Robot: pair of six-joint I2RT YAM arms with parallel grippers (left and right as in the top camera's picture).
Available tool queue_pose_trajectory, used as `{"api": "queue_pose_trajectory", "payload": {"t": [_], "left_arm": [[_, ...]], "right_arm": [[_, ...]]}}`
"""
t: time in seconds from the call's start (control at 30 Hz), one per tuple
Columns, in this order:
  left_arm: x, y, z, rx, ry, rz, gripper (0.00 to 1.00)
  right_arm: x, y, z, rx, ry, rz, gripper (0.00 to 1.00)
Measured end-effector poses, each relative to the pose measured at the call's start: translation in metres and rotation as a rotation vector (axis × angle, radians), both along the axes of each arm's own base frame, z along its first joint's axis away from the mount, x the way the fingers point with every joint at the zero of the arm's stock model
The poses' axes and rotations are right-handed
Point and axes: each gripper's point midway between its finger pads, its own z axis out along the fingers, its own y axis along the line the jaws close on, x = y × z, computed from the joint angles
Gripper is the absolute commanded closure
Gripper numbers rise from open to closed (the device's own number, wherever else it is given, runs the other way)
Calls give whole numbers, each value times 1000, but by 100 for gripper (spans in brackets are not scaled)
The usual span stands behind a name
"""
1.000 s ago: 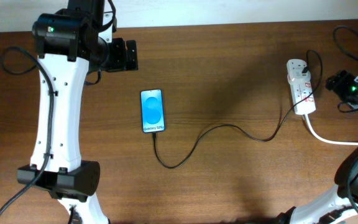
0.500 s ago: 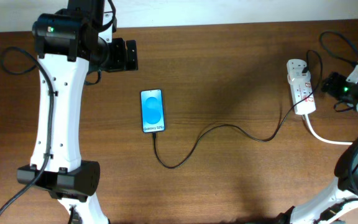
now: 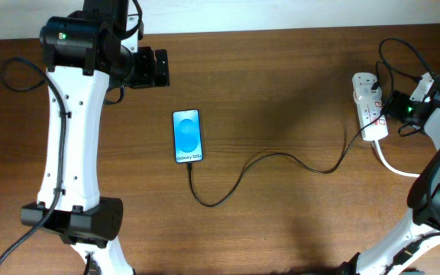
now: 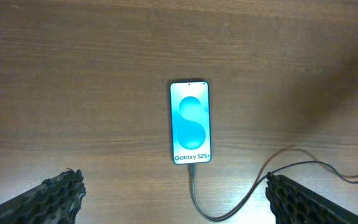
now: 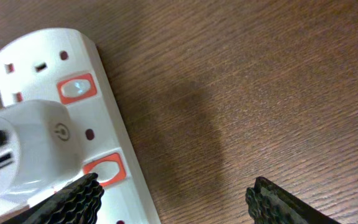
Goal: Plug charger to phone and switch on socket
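overhead and wrist views of a wooden desk (image 3: pixel 296 61). the phone (image 4: pixel 190 122) lies flat, face up, left of the desk's centre, its blue screen showing two overlapping circles and the black text "galaxy s25+" along the lower edge. the charger cable (image 3: pixel 281 158), thin and black, meets the phone's lower edge, loops below it and runs right across the desk to the power strip (image 5: pixel 73 124). the strip, white and oblong, lies near the desk's right edge with a thick white cord (image 3: pixel 403 171) leaving its near end. a white adapter (image 5: pixel 23 149) marked with a power symbol is plugged into the strip. two red switches are seen in the right wrist view, the upper switch (image 5: pixel 78 87) beside an unused outlet and the lower switch (image 5: pixel 107 171) next to the adapter. the left claw (image 4: pixel 176 186) is up above the phone, spread wide and gripping nothing. the right claw (image 5: pixel 173 199) is spread too, one finger (image 5: pixel 79 199) over the strip just beside the lower switch, the other finger over bare desk. whether that finger touches the strip cannot be told.
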Motion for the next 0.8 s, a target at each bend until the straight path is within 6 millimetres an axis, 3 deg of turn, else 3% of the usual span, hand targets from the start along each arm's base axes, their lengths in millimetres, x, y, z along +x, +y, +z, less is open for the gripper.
{"api": "queue_pose_trajectory", "payload": {"t": [0.43,0.63,0.8], "left_arm": [[0,0,0,0,0,0,1],[0,0,0,0,0,0,1],[0,0,0,0,0,0,1]], "right_arm": [[7,-4,2,-18,-31,0,20],[10,2,-12,-10,-13,13,20],[11,3,-11,-13,-16,16,20]]}}
